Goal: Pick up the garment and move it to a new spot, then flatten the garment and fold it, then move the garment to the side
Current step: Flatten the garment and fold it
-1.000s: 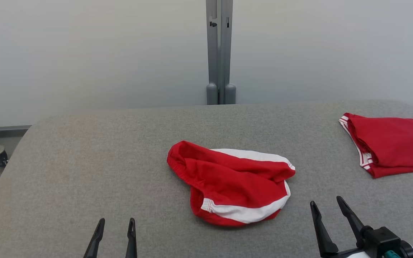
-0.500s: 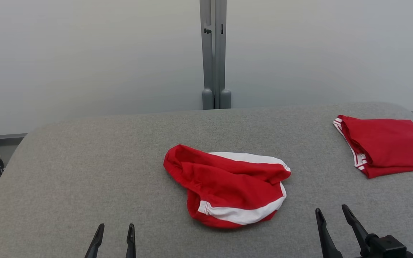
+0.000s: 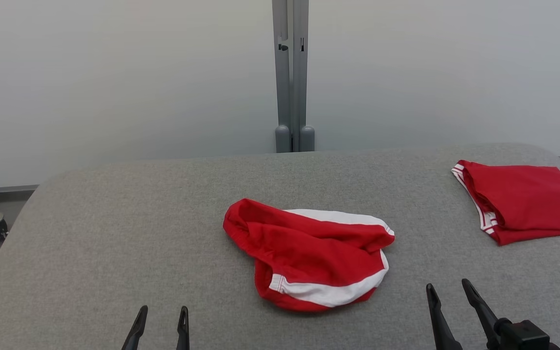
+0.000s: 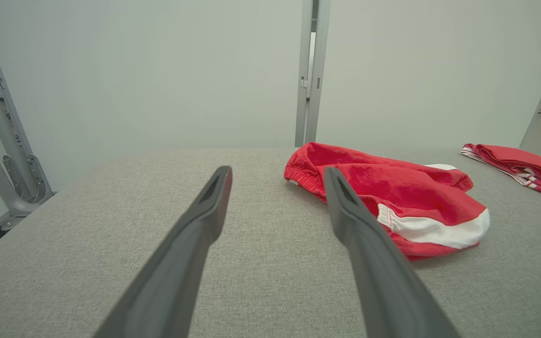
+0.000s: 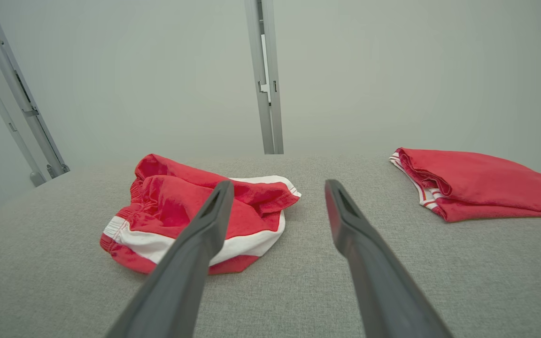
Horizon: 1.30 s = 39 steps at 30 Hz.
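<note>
– So, where's the task piece rn?
– Crumpled red garment with white bands [image 3: 309, 253], bunched in a heap approx mid of the grey fabric-covered table [image 3: 114, 233], a bit right of centre. Elastic waist end points far-left, and a white band curls along the near side.
– Why there, u think?
– Prob bc both arms can reach it; it sits between them. It's not flat and not folded, so step 1 (pick up + move) looks not yet done, imo.
– Grippers?
– Left gripper [image 3: 164, 308] is low at the near edge, left of the heap, fingers apart w/ nothing between them. Right gripper [image 3: 446, 283] is at the near edge too, right of the heap, fingers also apart, empty. Neither touches the cloth. Both point toward the far side, flanking the heap, which reads as a ready pose before a reach.
– And the other red thing?
– Folded red garment with white-striped edge [image 3: 523, 201], far right, close to the table edge, well apart from the heap. It's neat + out of the way, so prob a finished one parked aside. I'd guess same dest. for ours.
– Any brand, label, txt?
– None readable. No tag or logo visible on either piece. Grey metal post [image 3: 292, 73] against the pale wall [image 3: 114, 73] has small slots, no lettering I can make out.
</note>
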{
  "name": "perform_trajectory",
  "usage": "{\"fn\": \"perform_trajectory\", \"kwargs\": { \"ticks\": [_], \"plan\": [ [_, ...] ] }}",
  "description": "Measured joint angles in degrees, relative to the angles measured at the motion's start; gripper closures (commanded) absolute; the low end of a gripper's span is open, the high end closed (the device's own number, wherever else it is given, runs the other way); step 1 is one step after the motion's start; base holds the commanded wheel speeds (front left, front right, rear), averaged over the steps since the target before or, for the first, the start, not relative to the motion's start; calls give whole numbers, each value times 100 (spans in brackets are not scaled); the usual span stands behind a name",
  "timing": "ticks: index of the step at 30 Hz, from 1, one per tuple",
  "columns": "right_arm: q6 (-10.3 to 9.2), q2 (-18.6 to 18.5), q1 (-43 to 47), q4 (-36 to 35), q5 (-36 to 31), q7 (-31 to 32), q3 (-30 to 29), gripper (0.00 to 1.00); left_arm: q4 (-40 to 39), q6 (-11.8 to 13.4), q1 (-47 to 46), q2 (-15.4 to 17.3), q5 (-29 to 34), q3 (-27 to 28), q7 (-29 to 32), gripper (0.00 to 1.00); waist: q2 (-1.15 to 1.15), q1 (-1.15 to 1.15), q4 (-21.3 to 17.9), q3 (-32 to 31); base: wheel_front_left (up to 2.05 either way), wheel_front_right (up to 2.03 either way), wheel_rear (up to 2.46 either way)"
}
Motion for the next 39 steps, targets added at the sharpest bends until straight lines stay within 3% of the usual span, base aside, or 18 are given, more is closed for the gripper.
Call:
{"fn": "perform_trajectory", "kwargs": {
  "ticks": [39],
  "plan": [
    [0, 3, 57, 8, 1, 0, 1, 0, 89, 12, 1, -2, 2, -114, 0, 0, 0, 0, 35, -45, 0, 0, 0]
  ]
}}
